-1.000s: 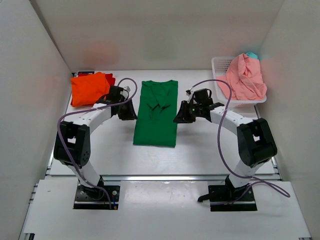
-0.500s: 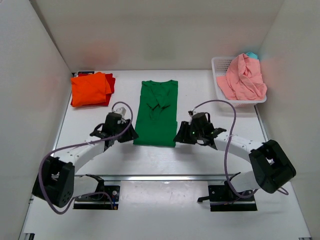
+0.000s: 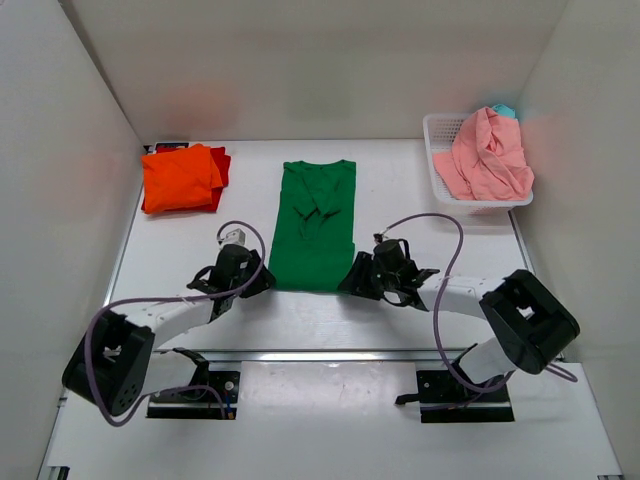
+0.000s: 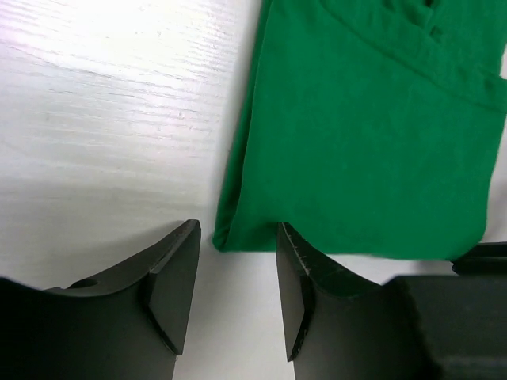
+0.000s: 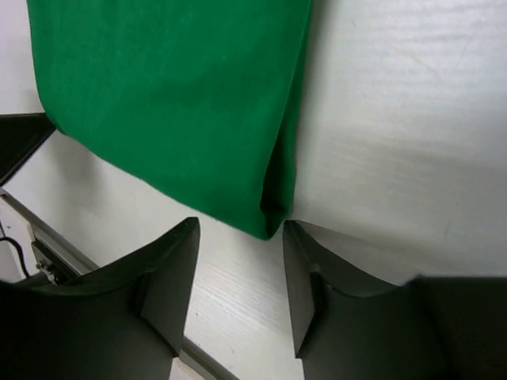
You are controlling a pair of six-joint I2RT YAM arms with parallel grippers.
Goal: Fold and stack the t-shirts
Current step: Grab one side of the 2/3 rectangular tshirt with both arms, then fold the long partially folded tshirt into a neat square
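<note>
Two near corners of the green t-shirt (image 3: 313, 225) sit between my spread fingers: the left corner in my left gripper (image 4: 238, 229), the right corner in my right gripper (image 5: 240, 226). Neither pinches cloth. The shirt lies flat mid-table (image 3: 420, 215).

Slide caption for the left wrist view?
Open left gripper at a near corner of the dark green cloth t-shirt on the white table.
</note>
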